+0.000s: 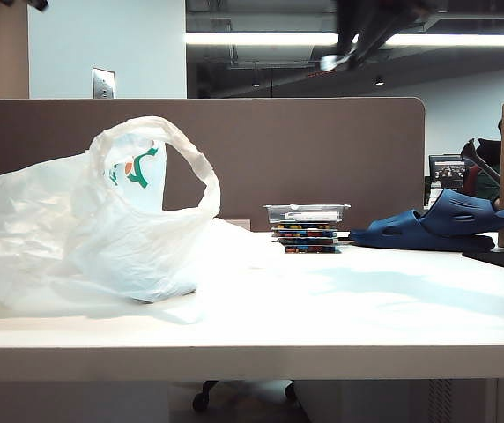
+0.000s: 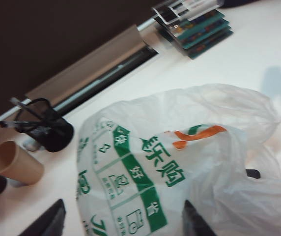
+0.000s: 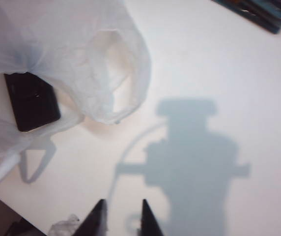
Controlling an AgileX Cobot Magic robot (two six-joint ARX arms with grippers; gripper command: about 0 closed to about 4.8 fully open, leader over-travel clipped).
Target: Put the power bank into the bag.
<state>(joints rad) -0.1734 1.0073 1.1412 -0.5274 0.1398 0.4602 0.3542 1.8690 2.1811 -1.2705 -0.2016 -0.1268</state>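
Observation:
The bag (image 1: 102, 220) lies crumpled on the left of the table, one loop handle standing up. The left wrist view looks down on the bag's (image 2: 145, 167) green and orange print. My left gripper (image 2: 123, 221) hangs above it, jaws wide open and empty. The power bank (image 3: 32, 101), a flat black slab, lies at the mouth of the bag (image 3: 81, 54) with film over its far edge. My right gripper (image 3: 123, 216) hovers over bare table off to one side, its tips a narrow gap apart with nothing between them. The exterior view hides the power bank.
A stack of clear boxes (image 1: 307, 227) stands mid-table by the partition, with a dark blue sandal (image 1: 441, 225) to its right. A black mesh pen holder (image 2: 44, 130) and a paper cup (image 2: 13, 162) stand near the partition beside the bag. A blurred dark arm (image 1: 366, 31) hangs high above the table.

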